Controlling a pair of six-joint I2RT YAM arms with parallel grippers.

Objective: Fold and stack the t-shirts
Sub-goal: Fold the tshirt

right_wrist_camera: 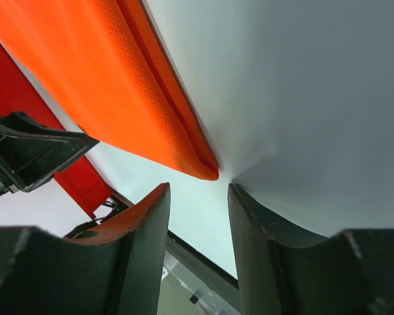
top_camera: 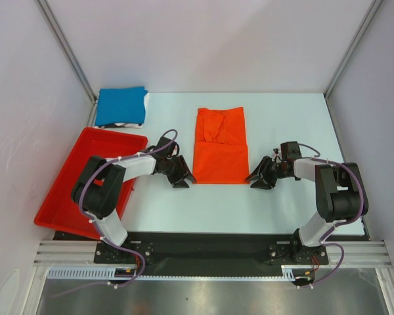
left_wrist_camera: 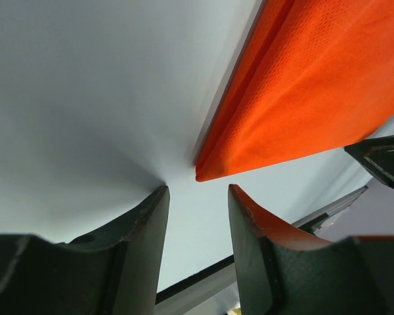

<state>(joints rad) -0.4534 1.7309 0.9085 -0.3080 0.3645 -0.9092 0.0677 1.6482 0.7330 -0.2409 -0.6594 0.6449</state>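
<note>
An orange t-shirt (top_camera: pixel 220 144), folded into a long strip, lies flat in the middle of the table. My left gripper (top_camera: pixel 182 178) is open and empty, low at the shirt's near left corner (left_wrist_camera: pixel 207 172), not touching it. My right gripper (top_camera: pixel 257 180) is open and empty, low at the near right corner (right_wrist_camera: pixel 209 172), also apart from it. A folded blue t-shirt (top_camera: pixel 121 105) lies at the far left of the table.
A red bin (top_camera: pixel 72 190) stands at the left, beside the left arm. The metal frame posts (top_camera: pixel 65 46) rise at the back corners. The black table edge (top_camera: pixel 203 243) runs along the front.
</note>
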